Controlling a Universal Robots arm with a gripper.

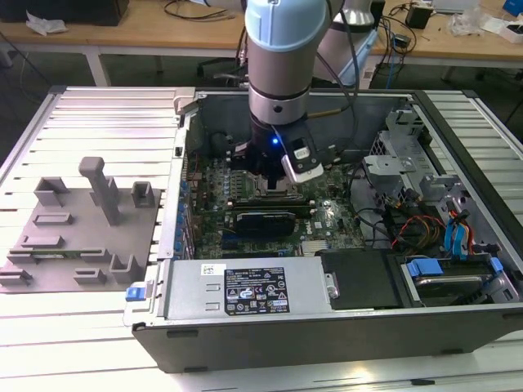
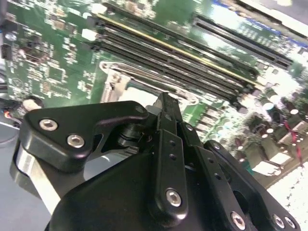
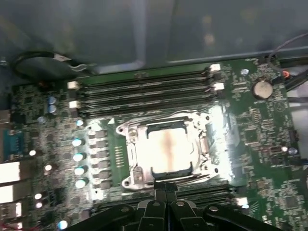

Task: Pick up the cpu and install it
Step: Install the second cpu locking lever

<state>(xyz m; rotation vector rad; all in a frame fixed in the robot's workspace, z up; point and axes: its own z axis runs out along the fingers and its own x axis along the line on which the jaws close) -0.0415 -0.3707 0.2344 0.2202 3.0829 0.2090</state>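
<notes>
So the gripper [image 3: 166, 188] is hanging low over the board, fingers pressed together with nothing between them as far as I can see in both wrist views. In the second wrist view [image 2: 166, 103] the tips come to one narrow point aimed at the socket edge.

The cpu [image 3: 166, 150] is straight ahead of the fingertips and a bit below them, already lying flat inside the socket [image 3: 126, 144]. Its pale top is face up, and the metal frame runs all the way round it. It's square, so there's no real long axis to line up with; its edges look parallel to the frame. I'd say the chip is seated or close to it, but I can't tell if it's fully down on the pins.

The RAM slots [image 3: 144, 89] run just beyond the socket on the far side from the gripper, with another pair just beneath the fingers. A row of capacitors [image 3: 79, 156] sits off to one side.

Zooming out, the exterior view has the arm [image 1: 282, 73] coming straight down into the open case [image 1: 327, 327], gripper [image 1: 274, 175] above the middle of the motherboard [image 1: 327, 220]. Room's tight: case walls all round, the power supply [image 1: 253, 286] near, cables and drive cage toward that view's right. A grey fixture [image 1: 82, 220] sits outside the case on the table, well away.
</notes>
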